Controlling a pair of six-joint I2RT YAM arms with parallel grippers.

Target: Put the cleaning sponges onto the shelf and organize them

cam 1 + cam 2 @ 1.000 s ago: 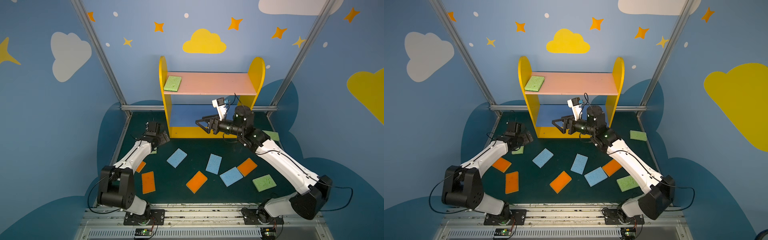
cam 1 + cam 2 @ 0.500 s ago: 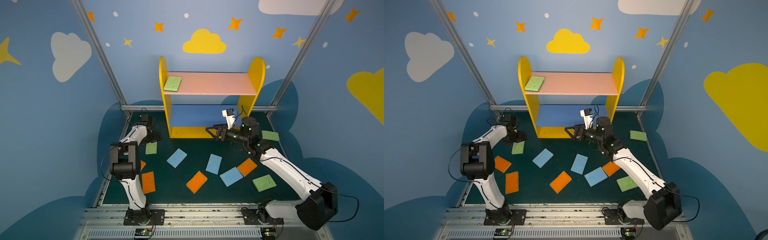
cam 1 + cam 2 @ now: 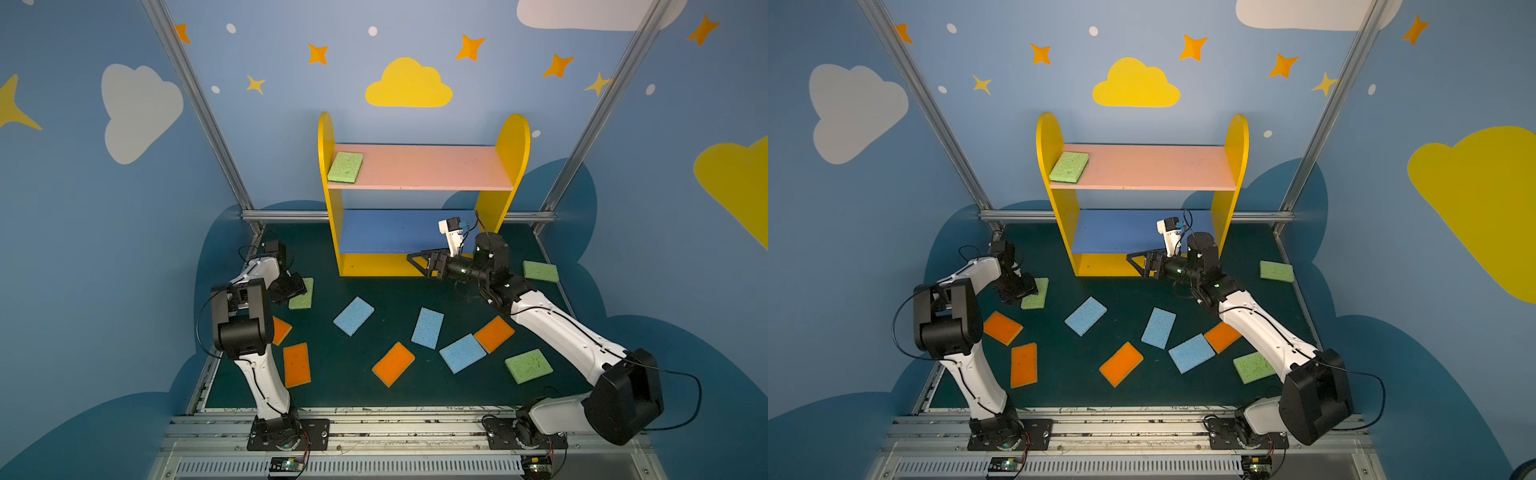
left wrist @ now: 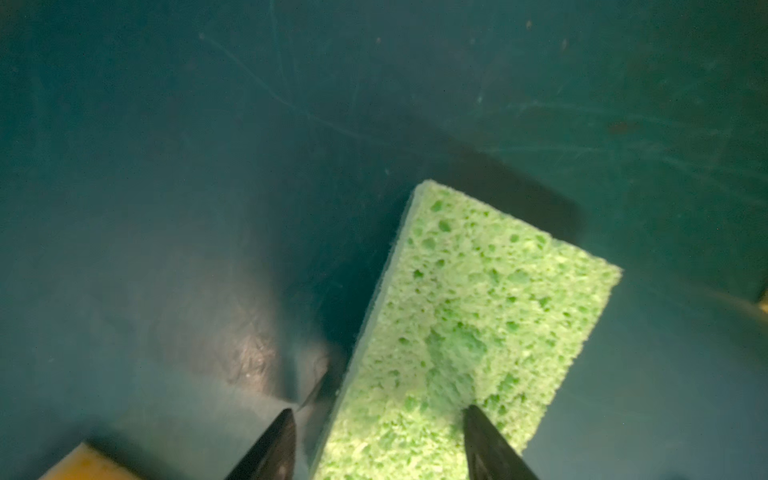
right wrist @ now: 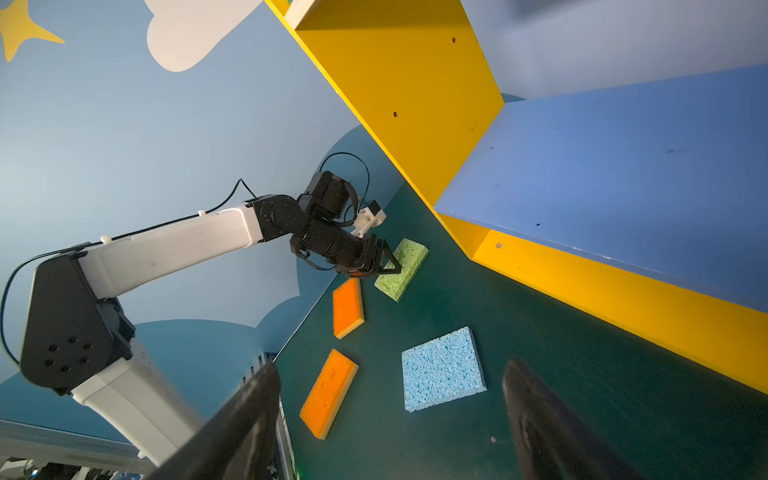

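- Unlike a second ago, your left arm [image 3: 243, 320] is standing elbow-up, its left claw [image 4: 378, 410] straddling one edge of the porous green sponge [image 4: 478, 311] lying front-left of the shelf [image 3: 424, 166], jaws apart, not gripping.
- Your right claw [image 3: 417, 262] is hanging open, empty.

left gripper [image 4: 378, 411] angled down, jaws parted, right gripper [image 3: 419, 264] level, jaws wide

Both top views: up high over the near edge, tilted down at the whole mat [image 3: 395, 286], facing the shelf [image 3: 424, 166] at the back wall. Nearly the same picture, just nudged sideways. Left wrist: super close, staring almost straight down at one green sponge [image 4: 478, 324] on the mat. Right wrist: low, rolled sideways, looking across the mat at the left arm [image 5: 166, 249] and that same green sponge [image 5: 401, 270], also in both top views.
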